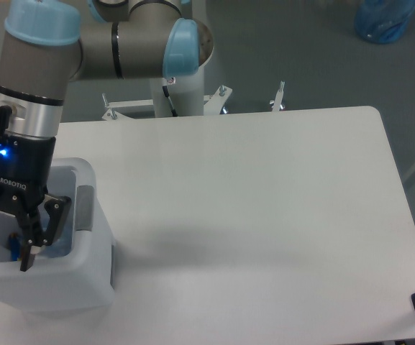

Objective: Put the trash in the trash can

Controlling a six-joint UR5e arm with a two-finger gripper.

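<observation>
A: Where was the gripper (6,251)?

B: Over the open top of the trash can (85,287), at the left front corner of the desk (265,215). Fingers were spread apart, nothing between them. The right finger (26,244) pointed down into the can; the left one was cut off by the frame edge.

A: Trash?

B: Something bluish sat inside the can, low, beside the fingers, with a darker blue bit next to it. It looked like the bottle (57,248), but I couldn't confirm that. Most of the interior was hidden behind the gripper. Couldn't see the paper scrap anywhere.

A: Can position?

B: Upright, grey panel (85,208) facing the desk's middle, white body partly out of frame at the left.

A: Arm?

B: The wrist was tilted well off vertical, blue light on the gripper body was lit. Arm base (182,86) was behind the desk's far edge.

A: Anything else?

B: Blue bag (385,20) on the floor, far right, well apart from the desk.
</observation>
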